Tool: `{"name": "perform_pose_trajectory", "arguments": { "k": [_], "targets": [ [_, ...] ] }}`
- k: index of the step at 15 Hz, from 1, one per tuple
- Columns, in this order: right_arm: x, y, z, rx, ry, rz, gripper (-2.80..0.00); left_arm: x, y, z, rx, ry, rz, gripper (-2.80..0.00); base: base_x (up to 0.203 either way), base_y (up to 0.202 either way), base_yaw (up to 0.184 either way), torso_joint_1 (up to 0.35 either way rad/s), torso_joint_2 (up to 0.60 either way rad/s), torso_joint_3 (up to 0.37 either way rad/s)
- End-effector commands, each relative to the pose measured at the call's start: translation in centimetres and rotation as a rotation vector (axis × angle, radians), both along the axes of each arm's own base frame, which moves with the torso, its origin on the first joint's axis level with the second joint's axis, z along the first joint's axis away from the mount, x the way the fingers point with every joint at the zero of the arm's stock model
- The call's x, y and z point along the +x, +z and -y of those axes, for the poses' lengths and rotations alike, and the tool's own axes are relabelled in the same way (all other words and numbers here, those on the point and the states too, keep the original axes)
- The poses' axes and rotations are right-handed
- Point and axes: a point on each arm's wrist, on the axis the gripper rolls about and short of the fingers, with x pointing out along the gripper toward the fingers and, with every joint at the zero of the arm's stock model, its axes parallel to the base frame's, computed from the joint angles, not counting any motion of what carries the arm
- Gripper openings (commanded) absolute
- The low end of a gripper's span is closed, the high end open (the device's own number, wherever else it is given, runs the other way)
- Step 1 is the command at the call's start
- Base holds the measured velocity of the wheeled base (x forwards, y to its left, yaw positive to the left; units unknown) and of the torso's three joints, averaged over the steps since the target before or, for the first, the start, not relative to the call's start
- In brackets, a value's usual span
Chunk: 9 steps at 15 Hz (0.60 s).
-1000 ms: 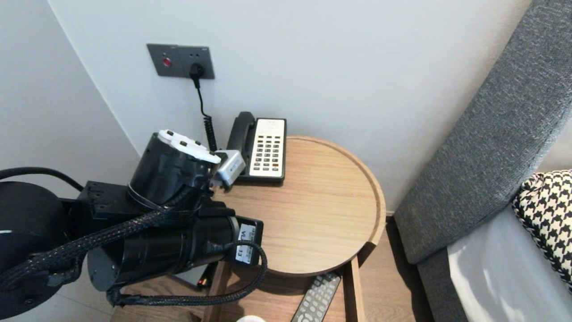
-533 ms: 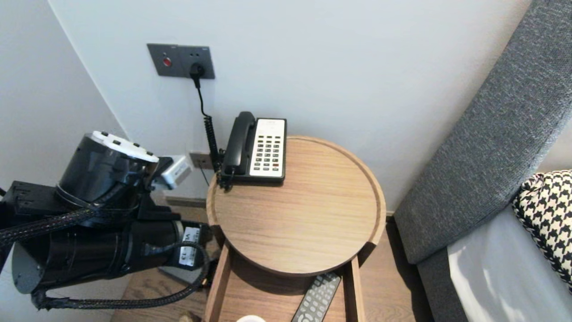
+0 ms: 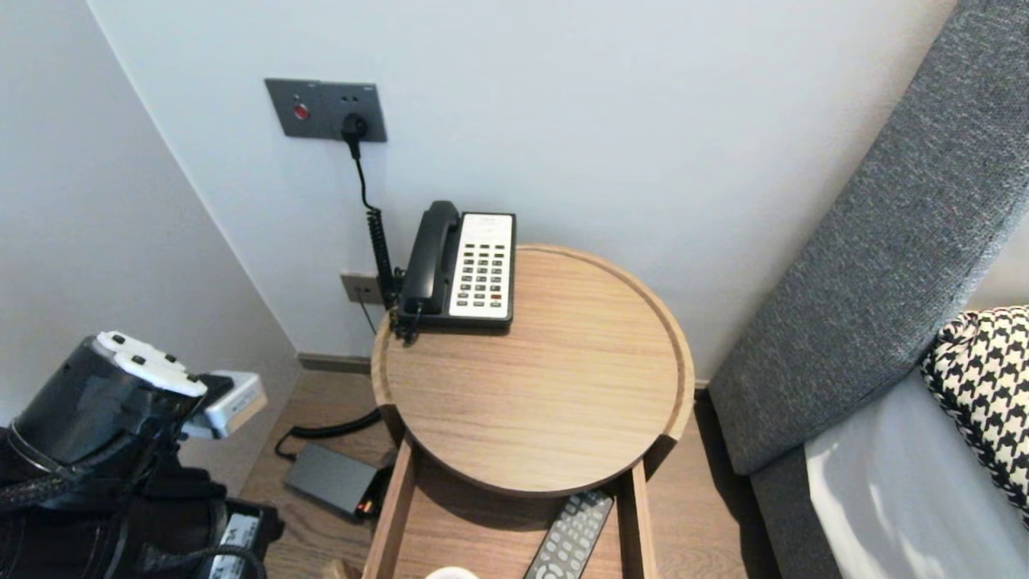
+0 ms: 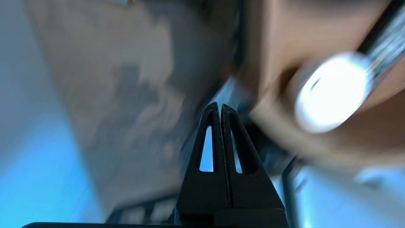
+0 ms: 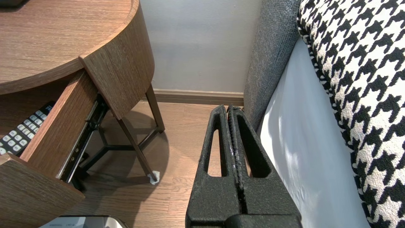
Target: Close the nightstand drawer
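A round wooden bedside table carries a black-and-white telephone at its back left. Its drawer stands pulled out below, with a remote control lying inside. My left arm hangs low at the far left, off the table and over the floor. In the left wrist view the left gripper is shut with nothing between its fingers, and a blurred white round object shows beyond it. My right gripper is parked, shut and empty, above the floor between the table and the bed.
A grey wall socket feeds a coiled cord down behind the telephone. A flat grey box lies on the floor left of the table. A grey headboard and a houndstooth pillow fill the right.
My left arm has swung from over the table's left edge near the telephone out to the left and down. The telephone and the grey box on the floor are now uncovered. The right arm kept still.
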Motion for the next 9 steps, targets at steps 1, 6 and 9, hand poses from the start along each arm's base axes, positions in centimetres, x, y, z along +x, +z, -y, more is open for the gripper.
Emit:
{"name": "perform_pose_trajectory", "arguments": {
  "k": [1,6,9],
  "targets": [
    [0.2,-0.7,0.0,0.001,-0.001,-0.025,-2.80,-1.1,-1.1,-0.9,0.057,0.005,-0.079,-2.80,0.000,0.000,0.000,0.000,0.00,0.000],
    [0.2,-0.7,0.0,0.001,-0.001,-0.025,-2.80,-2.7,-4.4,-1.9,0.137,-0.011,-0.215,-2.80,0.000,0.000,0.000,0.000,0.00,0.000],
    [0.2,-0.7,0.0,0.000,-0.001,-0.025,-2.80,-3.0,-5.0,-2.0,0.124,-0.037,-0.266,-2.80,0.000,0.000,0.000,0.000,0.00,0.000]
  ]
}}
